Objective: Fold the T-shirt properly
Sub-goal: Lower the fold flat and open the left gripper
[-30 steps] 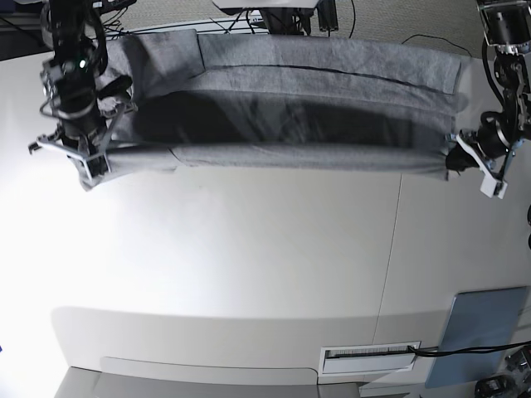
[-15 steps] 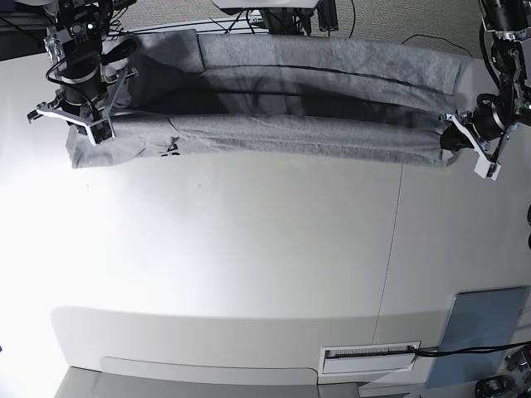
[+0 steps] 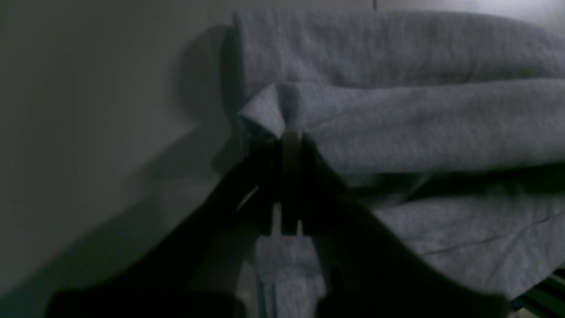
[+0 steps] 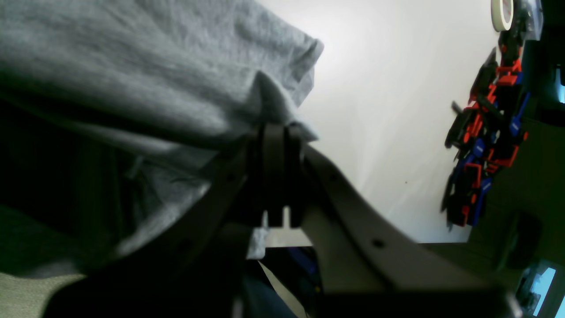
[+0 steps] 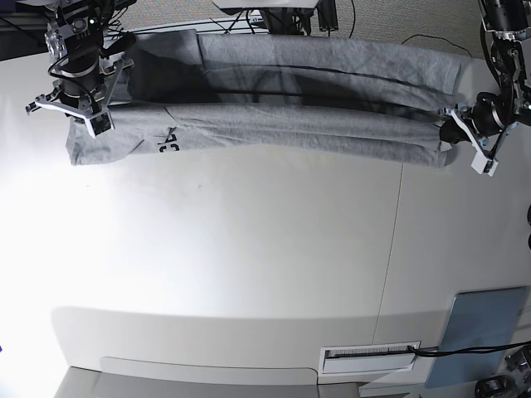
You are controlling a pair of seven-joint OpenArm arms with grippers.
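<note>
Heather-grey cotton T-shirt (image 5: pixel 274 124), large and short-sleeved, lies stretched as a long band across the far side of the white table (image 5: pixel 249 265), reaching from one arm to the other. A fragment of black lettering (image 5: pixel 168 143) shows on its near edge towards the base view's left.

On that view's left, the right gripper (image 5: pixel 93 118) has its jaws pressed together on a pinch of the cloth; its wrist camera shows a small peak of grey fabric rising out of the black fingers (image 4: pixel 276 145). On the right, the left gripper (image 5: pixel 450 133) is likewise clamped on the shirt's other end, with a folded corner bunched above its dark fingertips (image 3: pixel 289 145).

The step in hand looks like a lengthwise fold: both arms hold the near edge, which is doubled over a darker, shadowed strip of the shirt behind it. The next move would seem to call for both grippers opening, the right one first, to let the cloth go.

The collar and the rest of the print cannot be seen. The left wrist view is dim, and the layers under the fold cannot be counted. A flat blue-grey rectangular pad (image 5: pixel 481 332) sits at the near right, partly cut off.
</note>
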